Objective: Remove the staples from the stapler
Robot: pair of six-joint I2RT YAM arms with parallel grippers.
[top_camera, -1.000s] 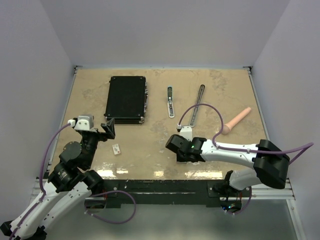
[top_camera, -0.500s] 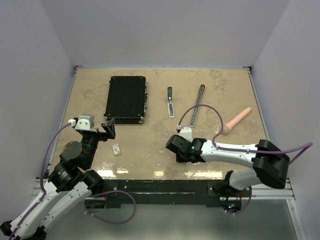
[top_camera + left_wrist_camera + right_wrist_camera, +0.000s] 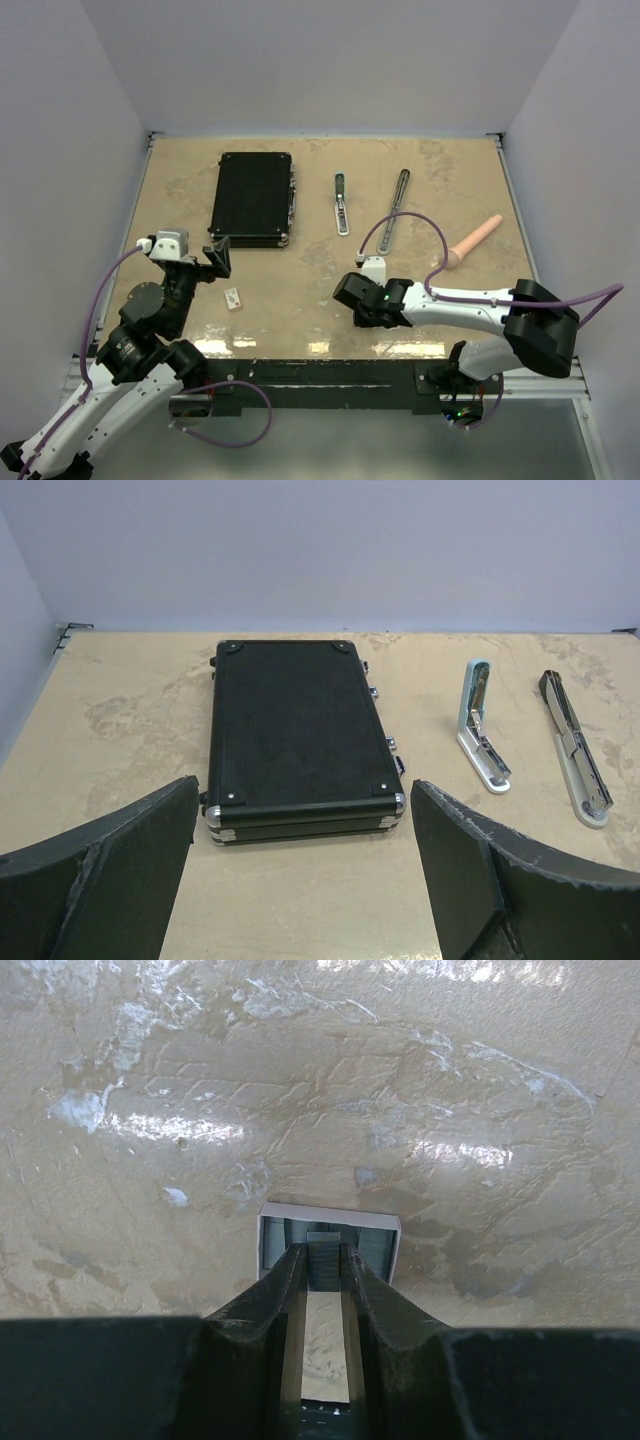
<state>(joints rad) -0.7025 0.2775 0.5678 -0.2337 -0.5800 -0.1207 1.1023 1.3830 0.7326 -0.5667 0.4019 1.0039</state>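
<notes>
Two slim staplers lie open on the far table, one (image 3: 341,204) (image 3: 482,728) left of the other (image 3: 395,210) (image 3: 577,765). My right gripper (image 3: 364,300) (image 3: 323,1258) points down at the near middle of the table, shut on a short grey ribbed strip of staples (image 3: 323,1247). The strip hangs just over a small white open box (image 3: 330,1216) with more grey strips inside. That box is hidden under the gripper in the top view. My left gripper (image 3: 216,258) (image 3: 300,880) is open and empty, near the case's front edge.
A flat black case (image 3: 253,198) (image 3: 295,725) lies at the far left. A small white block with a reddish mark (image 3: 233,297) sits beside the left arm. A pinkish cylinder (image 3: 475,242) lies at the right. The right arm's purple cable (image 3: 405,225) loops over the table.
The right gripper has edged very slightly to the right with the strip still in it. The left arm has not moved.
</notes>
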